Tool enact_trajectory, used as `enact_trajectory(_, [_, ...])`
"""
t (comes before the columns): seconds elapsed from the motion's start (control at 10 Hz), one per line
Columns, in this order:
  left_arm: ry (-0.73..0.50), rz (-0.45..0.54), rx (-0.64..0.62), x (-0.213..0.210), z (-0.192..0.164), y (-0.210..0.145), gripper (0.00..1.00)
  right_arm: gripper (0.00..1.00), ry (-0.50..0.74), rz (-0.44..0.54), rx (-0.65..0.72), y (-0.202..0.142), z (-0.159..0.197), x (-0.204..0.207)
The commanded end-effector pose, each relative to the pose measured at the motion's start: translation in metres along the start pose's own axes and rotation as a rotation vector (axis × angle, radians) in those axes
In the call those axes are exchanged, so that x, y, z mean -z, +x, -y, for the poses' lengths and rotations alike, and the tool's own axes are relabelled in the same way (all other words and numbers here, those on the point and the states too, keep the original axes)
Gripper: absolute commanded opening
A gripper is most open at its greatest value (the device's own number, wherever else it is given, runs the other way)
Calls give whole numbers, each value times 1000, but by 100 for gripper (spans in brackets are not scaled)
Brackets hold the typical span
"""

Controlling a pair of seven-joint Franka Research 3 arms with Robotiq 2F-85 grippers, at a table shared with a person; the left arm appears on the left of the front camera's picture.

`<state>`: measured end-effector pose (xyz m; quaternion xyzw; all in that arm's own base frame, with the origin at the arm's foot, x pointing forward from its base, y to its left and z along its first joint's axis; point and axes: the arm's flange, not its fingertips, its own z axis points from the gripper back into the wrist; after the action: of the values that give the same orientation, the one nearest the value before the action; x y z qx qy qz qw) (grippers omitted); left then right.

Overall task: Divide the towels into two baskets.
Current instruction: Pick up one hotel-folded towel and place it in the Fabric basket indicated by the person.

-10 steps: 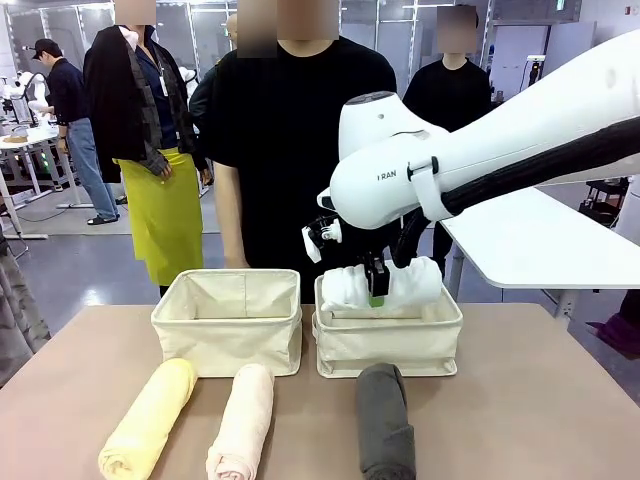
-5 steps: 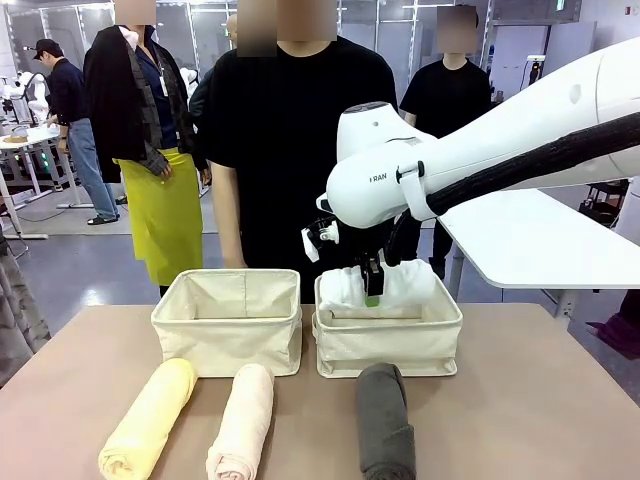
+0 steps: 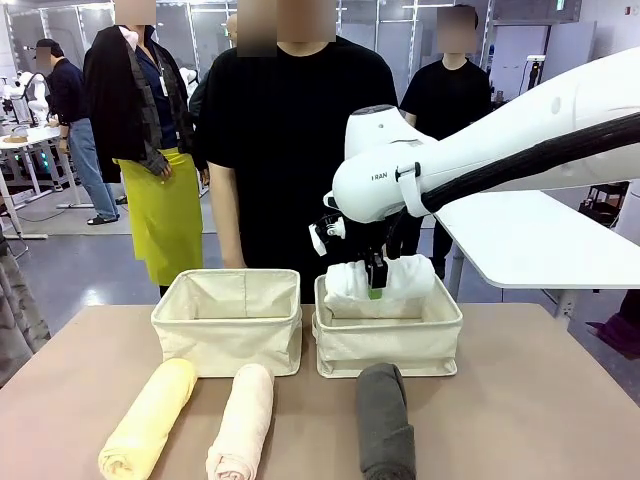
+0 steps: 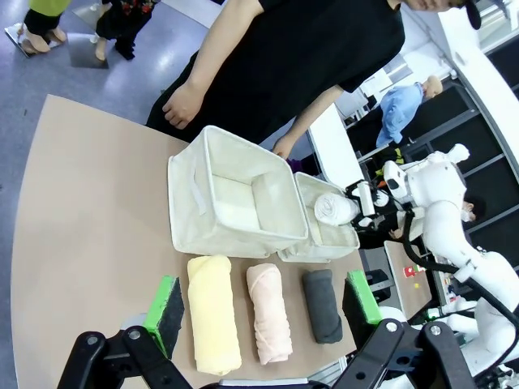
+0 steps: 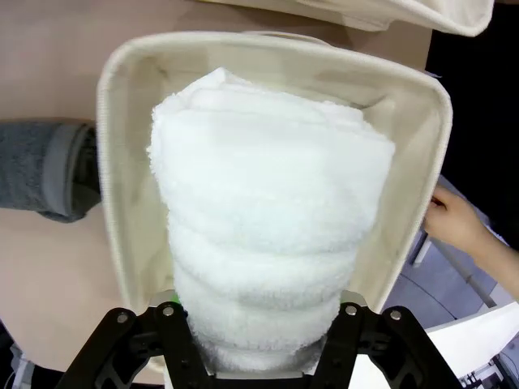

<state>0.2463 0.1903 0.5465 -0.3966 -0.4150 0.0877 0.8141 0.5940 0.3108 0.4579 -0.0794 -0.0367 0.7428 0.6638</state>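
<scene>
1. Your left end effector (image 4: 263, 298) hangs high over the near side of the counter (image 3: 540, 400). It is released, jaws wide, with nothing between the green pads (image 4: 166, 301).
2. Nearest row on the counter, left to right: yellow towel (image 3: 147, 418), pink towel (image 3: 241, 420), dark grey towel (image 3: 385, 420). All three are rolled and lie lengthwise, pointing at the baskets. Yellow and pink are close together; grey sits apart to the right.
3. Behind them, the left basket (image 3: 227, 335) and right basket (image 3: 388, 345) stand side by side, walls just about touching. Yellow and pink end just in front of the left basket, grey just in front of the right one. The left basket's cloth floor shows in the left wrist view.
4. Your right end effector (image 3: 376, 290) is clenched on the white towel (image 3: 400, 280), gripping across the roll's middle. The towel lies crosswise in the mouth of the right basket, most of it above the rim.
5. A person (image 3: 300, 150) in black stands at the far edge behind the baskets, with one hand (image 5: 454, 223) just beyond the right basket.
</scene>
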Motion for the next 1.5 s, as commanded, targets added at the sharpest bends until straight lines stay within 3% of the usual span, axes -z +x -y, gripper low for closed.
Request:
enact_trajectory(0.0, [-17,13,0,-1,1,4,100,63,11,-4,-47,7,29,7])
enact_trajectory(0.7, [-17,13,0,-1,1,4,100,63,53,14,-29,-7,66,39])
enact_trajectory(0.8, [-17,13,0,-1,1,4,100,83,53,8,-27,-7,66,40])
enact_trajectory(0.9, [-17,13,0,-1,1,4,100,95,52,7,-20,-8,67,40])
enact_trajectory(1.0, [-17,13,0,-1,1,4,100,100,55,5,-14,-9,68,41])
enact_trajectory(1.4, [-17,13,0,-1,1,4,100,100,53,17,2,-12,64,37])
